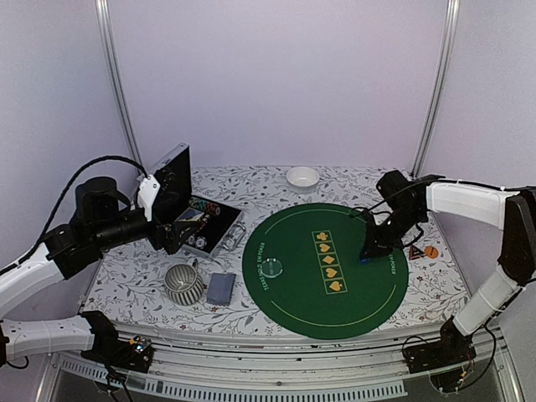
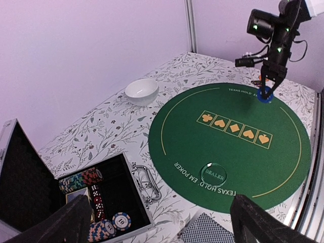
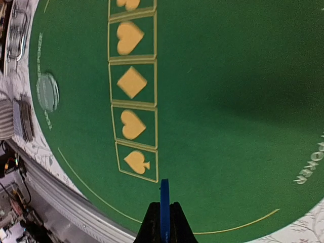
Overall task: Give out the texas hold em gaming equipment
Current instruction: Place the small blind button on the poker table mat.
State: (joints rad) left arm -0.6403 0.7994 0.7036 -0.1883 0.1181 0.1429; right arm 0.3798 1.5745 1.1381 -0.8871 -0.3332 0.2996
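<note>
While the right hand (image 3: 162, 223) stands clenched on a blue chip (image 3: 164, 200), gripping it on edge so that only a thin blue blade shows between the fingers (image 3: 151, 227), it hangs low over the green mat (image 3: 228, 101), at the mat's right side in the overhead view, close to the white lettering (image 3: 309, 169) near the rim. The chip's lower edge does not touch the felt. Just off the mat to the right of that hand lie a small red triangular marker (image 1: 415, 250) and an orange chip (image 1: 430, 250) on the flowered tabletop (image 1: 126, 285). Along the middle of the mat runs a row of five suit boxes (image 2: 234, 129), and at its left side sits the clear dealer button (image 2: 213, 174). Further left a deck of cards (image 1: 221, 287) lies beside a ribbed mug (image 1: 184, 282), and a white bowl (image 1: 302, 177) stands at the top. At the far left the left hand (image 2: 159, 210) is spread wide and empty above the open case (image 2: 30, 172), where stacked chips (image 2: 81, 179) wait.

The danger, as I judge it, lies in the edgewise grip: let go from any height, the chip may land on its rim and roll off the felt, or toward the marker. A chip held so thinly could also twist in the fingers, if it is pressed against the mat.
</note>
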